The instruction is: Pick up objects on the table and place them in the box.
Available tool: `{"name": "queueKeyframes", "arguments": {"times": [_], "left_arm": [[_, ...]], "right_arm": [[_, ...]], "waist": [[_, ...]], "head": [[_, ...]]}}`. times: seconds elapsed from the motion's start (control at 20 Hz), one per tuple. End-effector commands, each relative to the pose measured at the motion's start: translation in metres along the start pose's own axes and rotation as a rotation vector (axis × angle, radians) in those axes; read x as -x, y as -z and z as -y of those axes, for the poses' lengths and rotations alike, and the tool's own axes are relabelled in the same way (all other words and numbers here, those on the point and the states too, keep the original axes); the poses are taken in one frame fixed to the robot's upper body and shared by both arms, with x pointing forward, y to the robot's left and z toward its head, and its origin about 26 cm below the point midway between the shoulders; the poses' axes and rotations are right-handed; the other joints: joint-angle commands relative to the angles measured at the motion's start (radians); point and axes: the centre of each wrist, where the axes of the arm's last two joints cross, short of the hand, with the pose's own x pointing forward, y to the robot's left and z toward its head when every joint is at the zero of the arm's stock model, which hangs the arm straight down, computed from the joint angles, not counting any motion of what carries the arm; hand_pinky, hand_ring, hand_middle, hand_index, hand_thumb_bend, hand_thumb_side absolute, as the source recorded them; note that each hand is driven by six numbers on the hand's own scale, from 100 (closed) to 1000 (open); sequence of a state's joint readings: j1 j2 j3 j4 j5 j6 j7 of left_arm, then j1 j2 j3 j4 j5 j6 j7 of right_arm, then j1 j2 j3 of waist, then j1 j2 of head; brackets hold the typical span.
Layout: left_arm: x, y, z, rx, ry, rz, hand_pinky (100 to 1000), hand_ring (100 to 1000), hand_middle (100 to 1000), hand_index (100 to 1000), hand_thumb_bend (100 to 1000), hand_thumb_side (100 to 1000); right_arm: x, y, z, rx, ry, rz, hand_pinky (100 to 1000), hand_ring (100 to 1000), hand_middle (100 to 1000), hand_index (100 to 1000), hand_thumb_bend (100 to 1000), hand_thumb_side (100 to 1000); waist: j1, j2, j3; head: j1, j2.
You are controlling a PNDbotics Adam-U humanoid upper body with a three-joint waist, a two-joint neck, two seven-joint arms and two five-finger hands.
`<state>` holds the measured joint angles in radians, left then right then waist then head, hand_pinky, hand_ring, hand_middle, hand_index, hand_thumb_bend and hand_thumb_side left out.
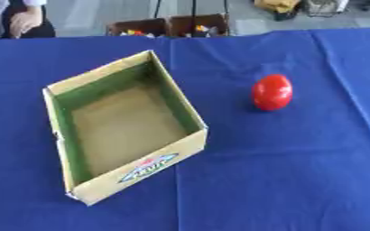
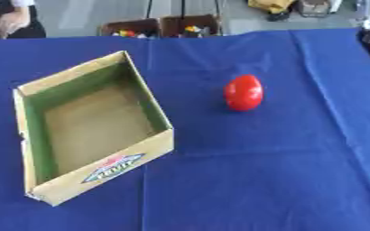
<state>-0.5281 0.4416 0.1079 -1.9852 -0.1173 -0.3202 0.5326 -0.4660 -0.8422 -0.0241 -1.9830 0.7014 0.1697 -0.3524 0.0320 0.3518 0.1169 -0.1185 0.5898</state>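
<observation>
Clearly, in the left eye view no hand was visible, so I could not tell their state. The task seemed at its start: the box (image 1: 125, 131) stood open and empty on the blue table (image 1: 298, 180). The red egg-shaped object (image 1: 272, 92) lay at three o'clock from the box, well apart.

In the right eye view, a dark shape showed at the two o'clock edge, perhaps the right arm; I could not tell. The next move probably called for reaching and closing around the smooth, glossy object.
</observation>
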Motion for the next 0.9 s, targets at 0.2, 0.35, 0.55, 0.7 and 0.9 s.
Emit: {"name": "queueKeyframes", "arguments": {"times": [0.2,0.35,0.55,0.7,0.9], "left_arm": [[-0.005,0.008,-0.001,0.027,-0.001,0.033,713,896,867,937,100,1000],[-0.005,0.008,-0.001,0.030,-0.003,0.032,712,896,867,937,100,1000],[-0.005,0.008,-0.001,0.033,-0.004,0.031,712,896,867,937,100,1000],[-0.005,0.008,0.000,0.036,-0.007,0.030,712,896,866,937,100,1000],[-0.005,0.008,0.000,0.037,-0.009,0.030,712,896,866,937,100,1000]], "right_arm": [[-0.020,0.023,0.009,-0.255,-0.179,0.034,762,807,829,891,248,978],[-0.027,0.029,0.009,-0.372,-0.235,0.043,760,810,836,890,272,976],[-0.034,0.033,0.009,-0.527,-0.302,0.060,760,817,843,893,287,967],[-0.038,0.035,0.008,-0.599,-0.316,0.047,756,809,841,897,302,963],[-0.041,0.033,0.005,-0.659,-0.319,0.020,748,805,842,908,325,981]], "waist": [[-0.010,-0.046,0.003],[-0.011,-0.048,0.006],[-0.013,-0.050,0.008],[-0.014,-0.050,0.007],[-0.014,-0.048,0.009]], "head": [[-0.009,0.000],[-0.010,0.001],[-0.013,0.001],[-0.014,-0.001],[-0.013,-0.002]]}}
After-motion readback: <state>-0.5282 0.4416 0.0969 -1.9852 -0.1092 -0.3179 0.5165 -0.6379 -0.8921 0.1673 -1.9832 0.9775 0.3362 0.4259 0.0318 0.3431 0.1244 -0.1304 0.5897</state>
